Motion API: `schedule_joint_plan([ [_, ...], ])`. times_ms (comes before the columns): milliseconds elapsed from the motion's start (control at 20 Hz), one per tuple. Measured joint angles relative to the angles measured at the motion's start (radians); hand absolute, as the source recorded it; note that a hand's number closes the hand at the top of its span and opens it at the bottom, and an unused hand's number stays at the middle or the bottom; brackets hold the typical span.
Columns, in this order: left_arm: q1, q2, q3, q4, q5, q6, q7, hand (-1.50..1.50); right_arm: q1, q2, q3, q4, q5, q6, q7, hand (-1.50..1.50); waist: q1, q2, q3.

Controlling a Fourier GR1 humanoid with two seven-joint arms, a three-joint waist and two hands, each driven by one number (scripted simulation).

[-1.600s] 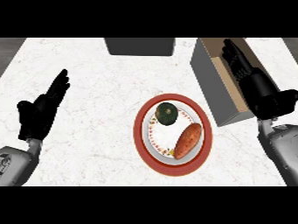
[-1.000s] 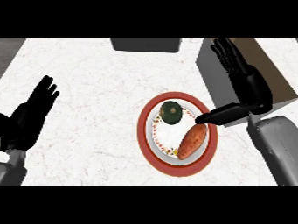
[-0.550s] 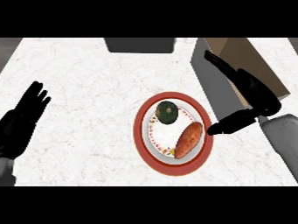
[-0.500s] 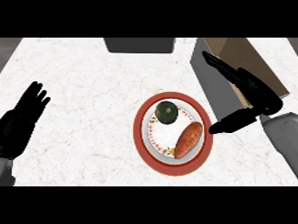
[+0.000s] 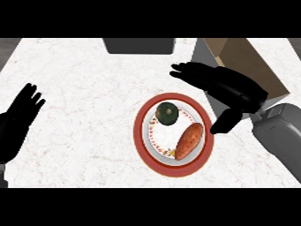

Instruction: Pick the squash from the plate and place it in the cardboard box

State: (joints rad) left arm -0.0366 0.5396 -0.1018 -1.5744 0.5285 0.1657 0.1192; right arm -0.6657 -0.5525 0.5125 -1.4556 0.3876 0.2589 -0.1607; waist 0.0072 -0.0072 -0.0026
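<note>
The squash, dark green and round, lies in the upper part of the plate, near the middle of the worktop. An elongated orange vegetable lies just beside it on the same plate, towards the lower right. The right hand hovers above the plate's upper right edge, unclenched, fingers spread and pointing left, thumb hanging down over the plate's right rim; it holds nothing. The left hand rests at the view's left edge, fingers straight and relaxed, well apart from the plate. The cardboard box stands at the upper right, partly covered by the right hand. A dark grey block sits at the worktop's far edge.

Probable step: descent onto the squash. Risks: the thumb hangs nearer the orange vegetable than the squash, so a closure from this position could catch the wrong item. The squash is round and may roll away from the fingers across the plate. Contact with the rim could shift or tip the plate. During transfer, the box's near wall could obstruct a low carry.
</note>
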Motion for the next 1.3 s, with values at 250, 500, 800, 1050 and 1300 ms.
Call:
schedule_joint_plan([
  [250,0.009,-0.023,0.001,-0.011,-0.019,0.006,0.004,0.0,-0.026,0.072,0.059,-0.035,0.057,0.104,0.199,-1.5,-0.002,0.003,0.001],
  [500,0.023,-0.035,0.019,-0.028,-0.039,-0.011,0.015,0.0,-0.039,0.142,0.038,-0.019,0.075,0.204,0.304,-1.5,-0.002,0.005,0.002],
  [800,0.019,-0.071,0.04,-0.022,-0.07,-0.028,0.024,0.0,-0.015,0.189,0.023,0.002,0.152,0.274,0.336,-1.5,-0.003,0.006,0.002],
  [1050,0.007,-0.088,0.073,-0.031,-0.086,-0.051,0.055,0.0,-0.005,0.223,-0.003,0.07,0.236,0.285,0.279,-1.5,-0.002,0.007,0.003],
  [1300,0.034,-0.109,0.096,-0.051,-0.108,-0.075,0.058,0.0,0.028,0.263,-0.02,0.101,0.304,0.262,0.217,-1.5,-0.001,0.007,0.003],
])
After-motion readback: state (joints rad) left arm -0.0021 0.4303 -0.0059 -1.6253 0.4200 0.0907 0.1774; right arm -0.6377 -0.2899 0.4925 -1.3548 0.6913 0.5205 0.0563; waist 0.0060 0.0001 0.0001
